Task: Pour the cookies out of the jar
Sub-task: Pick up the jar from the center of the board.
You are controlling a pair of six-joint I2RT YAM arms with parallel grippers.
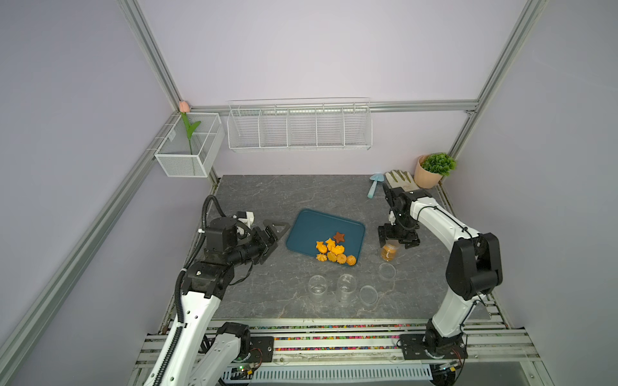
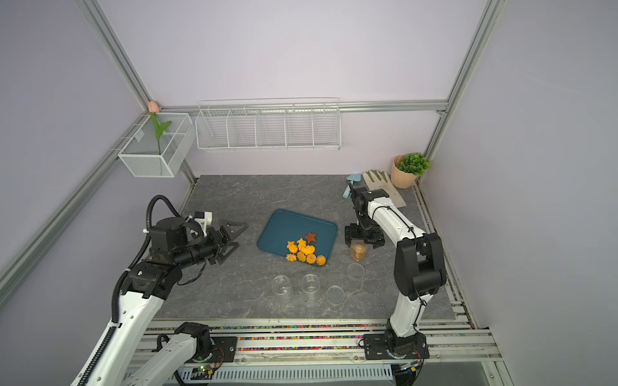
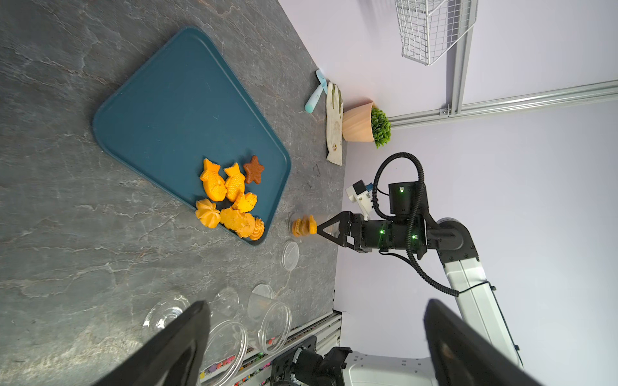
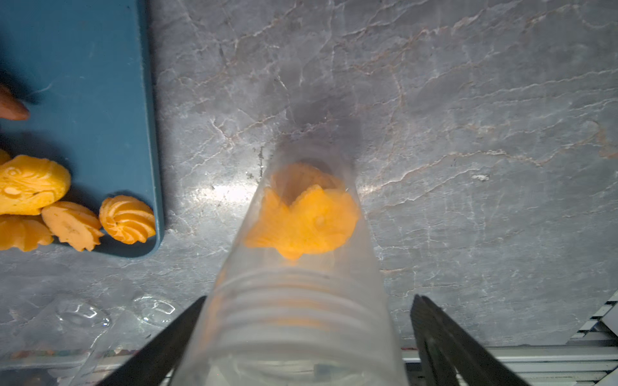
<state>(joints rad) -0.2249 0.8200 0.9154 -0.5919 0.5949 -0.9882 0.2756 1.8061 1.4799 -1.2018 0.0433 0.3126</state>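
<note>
- The cookie jar (image 1: 389,252) is being straddled, right of centre in a top view, by the right gripper (image 1: 396,245), jaws spread.
- The left gripper (image 1: 283,234) is being held spread, empty.

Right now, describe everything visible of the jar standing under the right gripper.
The jar is clear plastic, a cylinder with a threaded neck, apparently lidless. It stands upright on the grey table, just beside the blue tray, not touching it. A few orange cookies sit inside. The right gripper has its fingers open around the neck.
</note>
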